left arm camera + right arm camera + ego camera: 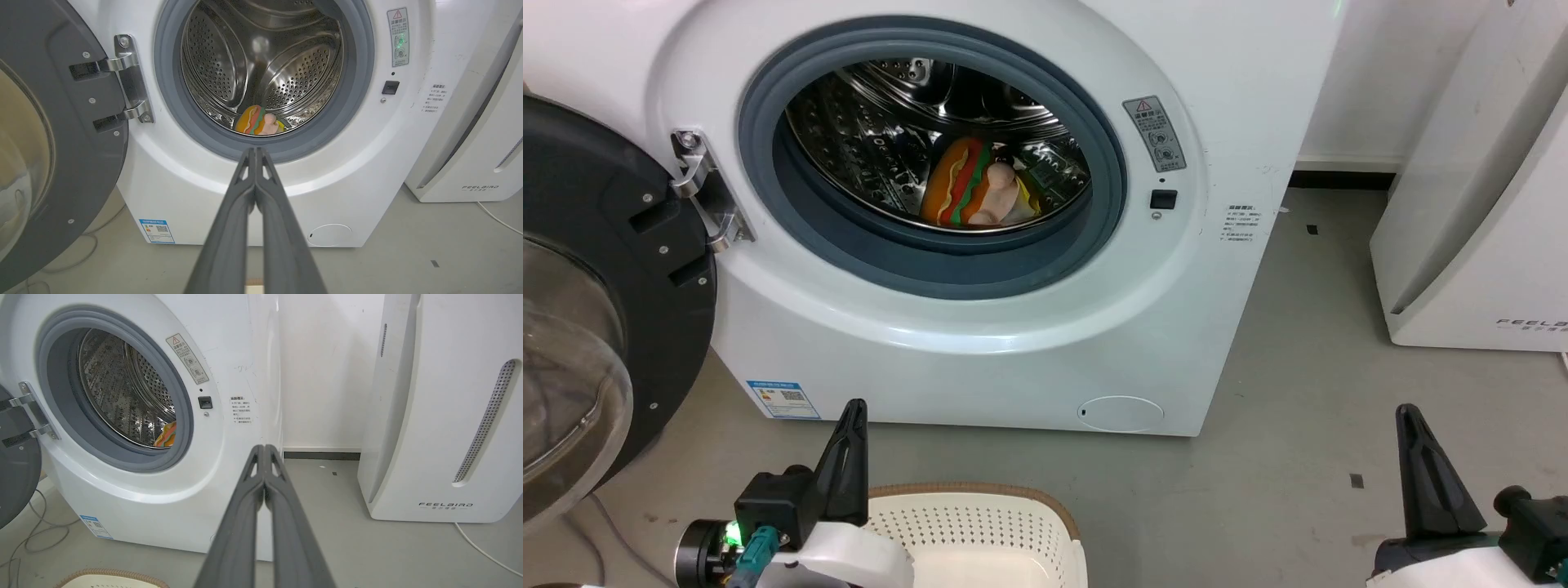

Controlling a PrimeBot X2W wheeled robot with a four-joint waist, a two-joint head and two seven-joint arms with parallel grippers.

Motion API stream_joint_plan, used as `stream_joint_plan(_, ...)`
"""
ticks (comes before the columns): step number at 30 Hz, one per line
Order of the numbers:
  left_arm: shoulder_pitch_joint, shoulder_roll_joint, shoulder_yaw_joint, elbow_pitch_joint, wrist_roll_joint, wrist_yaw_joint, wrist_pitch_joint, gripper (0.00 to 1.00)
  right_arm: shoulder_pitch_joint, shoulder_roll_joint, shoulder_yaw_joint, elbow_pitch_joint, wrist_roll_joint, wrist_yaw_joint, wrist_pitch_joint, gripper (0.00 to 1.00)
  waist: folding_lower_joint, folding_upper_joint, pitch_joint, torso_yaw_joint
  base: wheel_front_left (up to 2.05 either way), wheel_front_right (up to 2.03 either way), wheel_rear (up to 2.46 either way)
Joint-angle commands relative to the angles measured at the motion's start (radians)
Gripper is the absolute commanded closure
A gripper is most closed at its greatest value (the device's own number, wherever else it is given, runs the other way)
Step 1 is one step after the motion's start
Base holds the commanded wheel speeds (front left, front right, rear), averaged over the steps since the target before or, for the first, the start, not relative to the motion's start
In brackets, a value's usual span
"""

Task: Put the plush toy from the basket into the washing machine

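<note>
At the far left of the head view the dark round door [596, 269] stands wide open, and its clear glass bulges toward the lower left corner. A shiny metal hinge [707, 196] joins it to the washing machine [1013, 327], the big white box that takes up the upper middle of the frame. At the lower left the left gripper [854, 412] points up in front of the machine. In the left wrist view its two long dark fingers [233, 212] are pressed flat together with nothing between them. In the middle of the head view a thick grey ring [1111, 163] goes round the hole, and the shiny drum [874, 139] full of little holes sits inside it. The plush toy [968, 192] lies at the bottom of the drum, close to the front edge. Its orange, red and green striped part is on the left and its pale pink part is on the right. At the bottom middle the basket [980, 531] sits on the grey floor [1298, 392], well apart from the toy. At the lower right the right gripper [1411, 416] points up too. In the right wrist view its fingers are squeezed together and hold nothing. At the far right stands a white appliance [1486, 229] with slanted sides, just beside the machine.
</note>
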Motion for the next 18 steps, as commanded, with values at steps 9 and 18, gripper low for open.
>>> stream_joint_plan(9, 0.007, -0.012, 0.019, -0.015, 0.025, -0.011, 0.021, 1.00, -0.020, 0.000, 0.010, 0.008, -0.023, 0.000, 0.024, 1.00, 0.0000, -0.0001, -0.005, -0.006, 0.00, 0.00, 0.00)
stream_joint_plan(18, 0.008, -0.020, 0.033, -0.023, 0.044, -0.018, 0.039, 1.00, -0.026, 0.000, 0.017, 0.011, -0.036, 0.000, 0.043, 1.00, 0.0000, -0.0001, -0.009, -0.012, 0.00, 0.00, 0.00)
